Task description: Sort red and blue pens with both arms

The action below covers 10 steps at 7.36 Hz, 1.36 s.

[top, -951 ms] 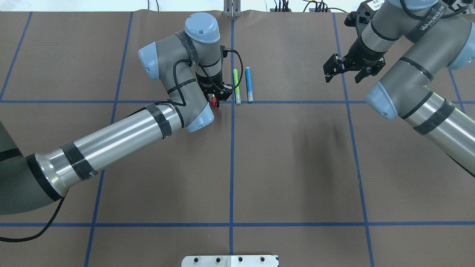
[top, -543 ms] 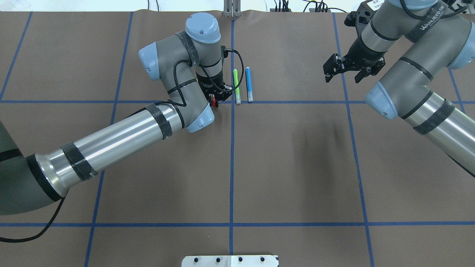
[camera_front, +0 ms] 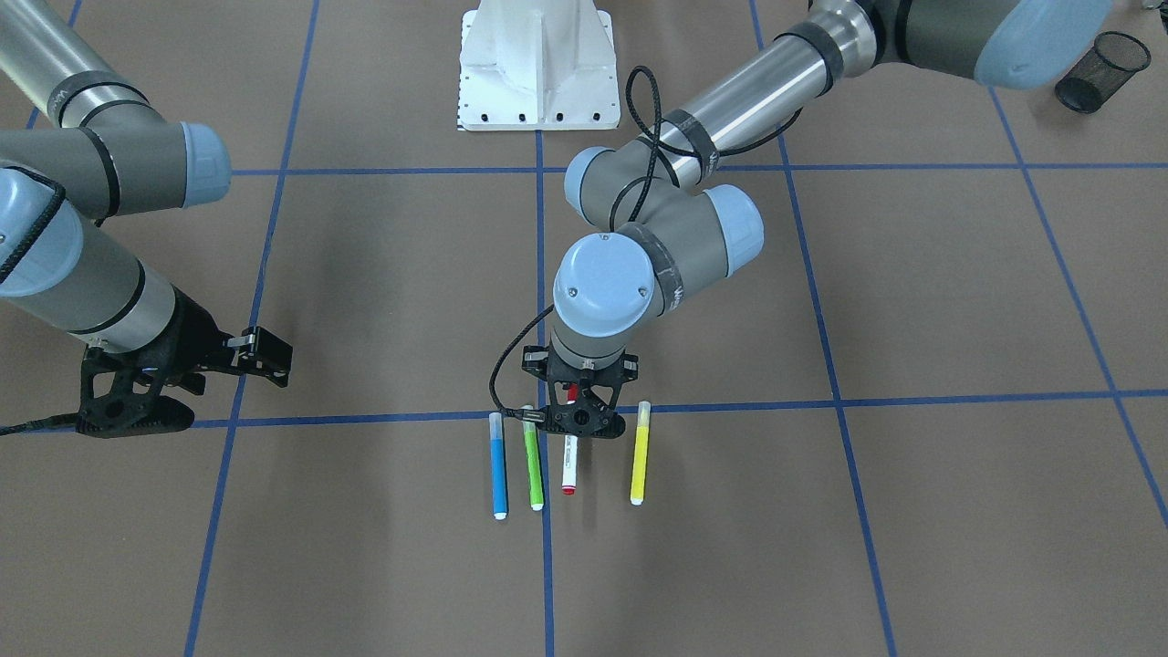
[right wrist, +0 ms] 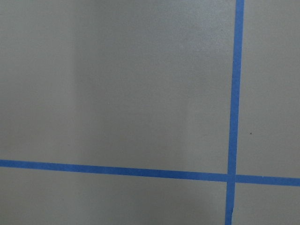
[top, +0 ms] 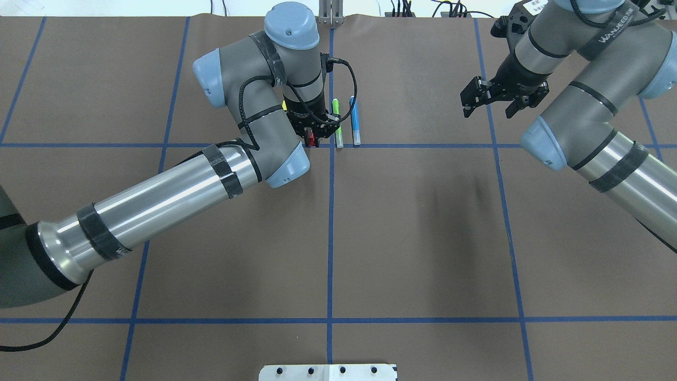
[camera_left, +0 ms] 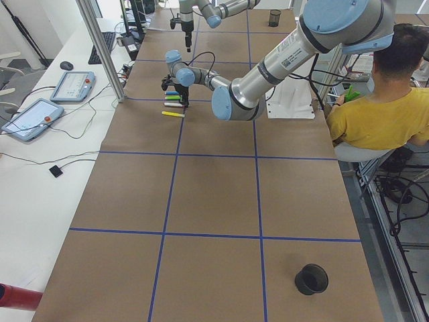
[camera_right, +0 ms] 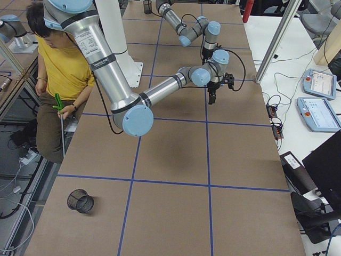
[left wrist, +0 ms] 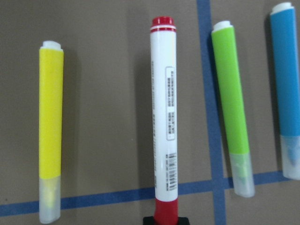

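Four slim markers showed side by side on or just above the tabletop (camera_front: 821, 547) in the front-facing view, the blue pen (camera_front: 498, 465) at the nine o'clock end and the red pen (camera_front: 569, 461) third along. Overhead, the left hand (top: 314, 136) appeared clenched on the red cap, while the right hand (top: 487, 112) hung released at three o'clock, well apart. In the left wrist view the barrel looked light, stiff and slick; a mid-barrel pinch would probably hold steadier than the cap

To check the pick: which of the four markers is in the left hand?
The white-barrelled, red-capped marker, between the green marker and yellow marker; the left hand grips its cap.
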Each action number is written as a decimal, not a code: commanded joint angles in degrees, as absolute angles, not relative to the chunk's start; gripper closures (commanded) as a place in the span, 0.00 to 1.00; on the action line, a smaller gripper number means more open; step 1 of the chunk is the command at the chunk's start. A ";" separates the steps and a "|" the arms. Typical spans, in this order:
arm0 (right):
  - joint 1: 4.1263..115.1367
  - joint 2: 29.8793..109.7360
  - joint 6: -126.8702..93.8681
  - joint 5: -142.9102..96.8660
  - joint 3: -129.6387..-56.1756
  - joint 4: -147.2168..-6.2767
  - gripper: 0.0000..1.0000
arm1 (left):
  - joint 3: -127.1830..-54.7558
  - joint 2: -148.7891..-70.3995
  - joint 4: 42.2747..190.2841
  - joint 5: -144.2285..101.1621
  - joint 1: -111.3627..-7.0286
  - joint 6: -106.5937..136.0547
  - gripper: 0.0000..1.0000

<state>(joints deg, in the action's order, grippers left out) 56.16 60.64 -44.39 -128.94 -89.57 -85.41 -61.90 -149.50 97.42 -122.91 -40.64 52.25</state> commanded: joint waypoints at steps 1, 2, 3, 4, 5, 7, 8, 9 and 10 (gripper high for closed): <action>56.16 60.82 -44.38 -128.94 -89.91 -85.34 0.00 | -77.96 -141.20 89.87 -123.31 -41.13 49.51 1.00; 56.16 60.91 -44.38 -128.94 -90.00 -85.34 0.00 | -87.18 -137.59 81.30 -123.31 -41.31 44.87 1.00; 56.16 61.00 -44.47 -128.94 -90.00 -85.34 0.00 | -96.58 -133.81 72.08 -123.22 -41.92 40.21 1.00; 56.16 61.08 -44.39 -128.94 -90.00 -85.34 0.00 | -105.99 -129.16 65.02 -123.22 -43.32 35.21 1.00; 56.16 61.08 -44.38 -128.94 -90.00 -85.34 0.00 | -115.83 -122.59 59.82 -123.05 -44.37 29.50 1.00; 56.16 61.26 -44.47 -128.85 -90.09 -85.34 0.00 | -128.09 -109.49 55.65 -122.96 -49.55 18.43 1.00; 56.16 61.26 -44.39 -128.85 -90.17 -85.34 0.00 | -132.58 -100.46 55.72 -122.87 -52.44 11.15 1.00; 56.16 61.26 -44.47 -128.85 -90.18 -85.34 0.00 | -135.85 -91.93 55.72 -122.87 -56.91 1.94 1.00; 56.16 61.35 -44.47 -128.85 -90.35 -85.34 0.00 | -137.27 -84.36 55.81 -122.78 -63.48 -7.81 1.00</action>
<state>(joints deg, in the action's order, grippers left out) 56.16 61.28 -44.45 -128.85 -90.21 -85.34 -134.24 -94.29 55.86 -122.86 -56.61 3.72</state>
